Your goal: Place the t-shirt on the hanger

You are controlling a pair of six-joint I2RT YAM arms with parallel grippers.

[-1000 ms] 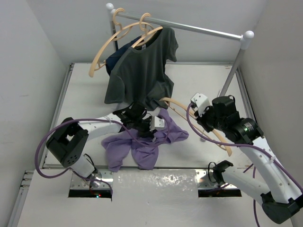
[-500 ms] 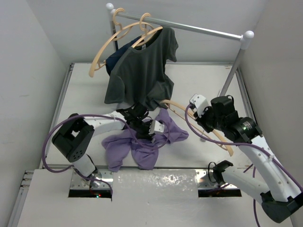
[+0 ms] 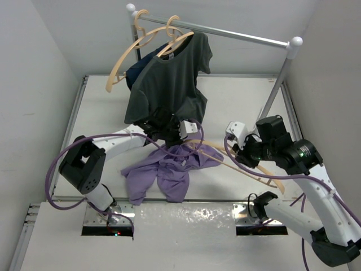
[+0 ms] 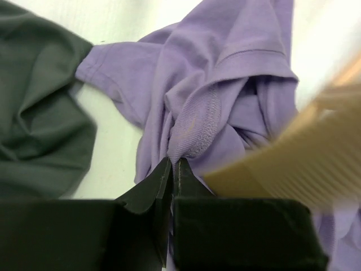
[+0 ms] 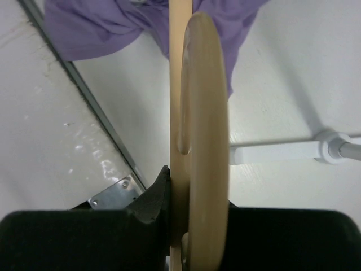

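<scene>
T-shirt (image 3: 169,176) heaped lower centre on tabletop (image 3: 242,101) | left fingers (image 4: 159,182) pinched shut on its ribbed collar | right fingers (image 5: 153,196) clamp hanger (image 3: 243,165) | step: lifting the neck; next likely needs hanger arm threaded inside

Bare white desk (image 3: 242,96) at upper right leaves me passage between the hanging dark grey cloth t-shirt (image 3: 169,84) and slanted metal rack post (image 3: 277,84); the pale tan wooden hanger (image 3: 225,162) bars lower centre.

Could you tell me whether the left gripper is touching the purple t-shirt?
Touching. The left wrist view shows the left gripper pinching a fold of the t-shirt.
</scene>
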